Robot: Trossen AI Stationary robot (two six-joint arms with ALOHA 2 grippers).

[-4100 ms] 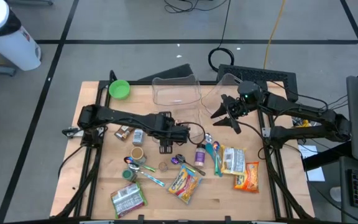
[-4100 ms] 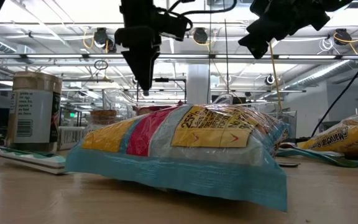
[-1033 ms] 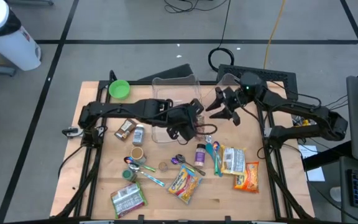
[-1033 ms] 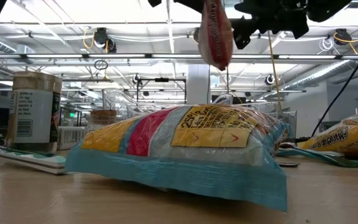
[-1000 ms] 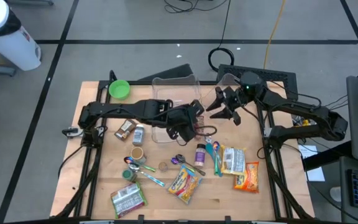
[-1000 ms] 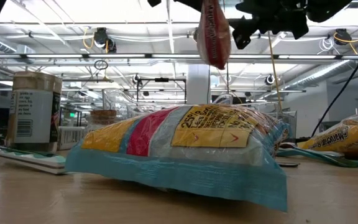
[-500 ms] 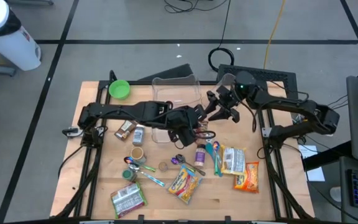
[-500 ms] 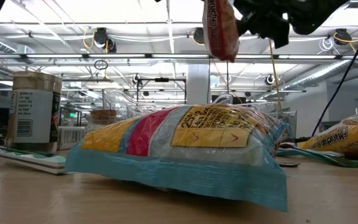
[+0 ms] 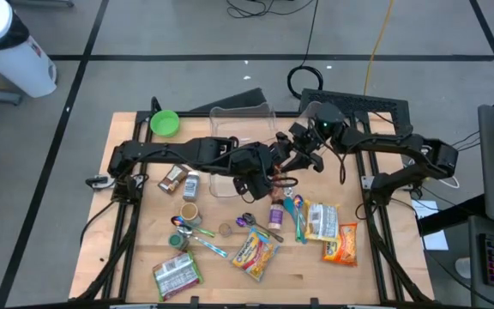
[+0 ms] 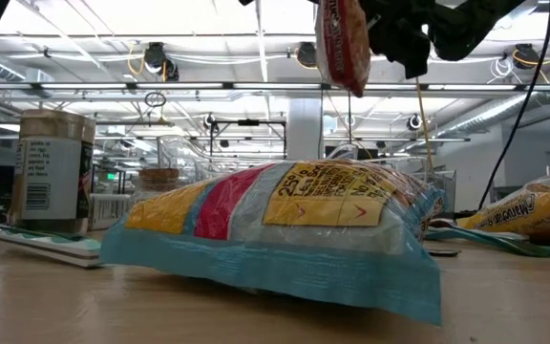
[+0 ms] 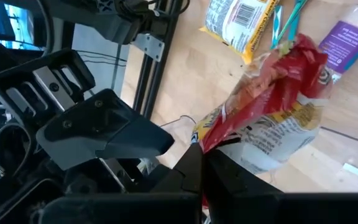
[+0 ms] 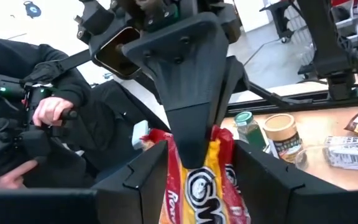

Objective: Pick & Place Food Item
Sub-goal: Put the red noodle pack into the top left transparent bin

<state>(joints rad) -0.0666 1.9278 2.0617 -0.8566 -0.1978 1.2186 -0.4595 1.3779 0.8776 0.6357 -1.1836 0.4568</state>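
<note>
A red and yellow snack bag [image 10: 342,43] hangs high above the table's middle, with my left gripper [image 9: 273,170] shut on it. In the right wrist view the bag [image 12: 201,183] shows between the fingers of my right gripper [image 12: 197,186], which is open and comes level from the table's right side. In the high view that gripper [image 9: 294,160] is right beside the bag. The left wrist view shows the bag [image 11: 272,93] over the wood, and my left gripper [image 11: 202,177] below it. My left gripper pinches one end of the bag [image 11: 207,140] between its two fingers, slanting down from the table's left side. The bag hangs below the fingers, lifted clear of the table. My right gripper's fingers stand on either side of the bag; I cannot tell whether they touch it.
A clear bin [image 9: 243,127] stands at the far middle and a green bowl [image 9: 165,123] at the far left. Below the bag lie a purple bottle [image 9: 275,210], spoons, jars and snack packs [image 9: 256,251] [image 9: 322,221]. A person [image 12: 42,118] sits at the table's near side.
My right gripper has gone toward the table's left edge and a little up, rolling as it went, until its fingers flank the hanging bag. My left gripper has moved up and across with the bag, which has swung slightly.
</note>
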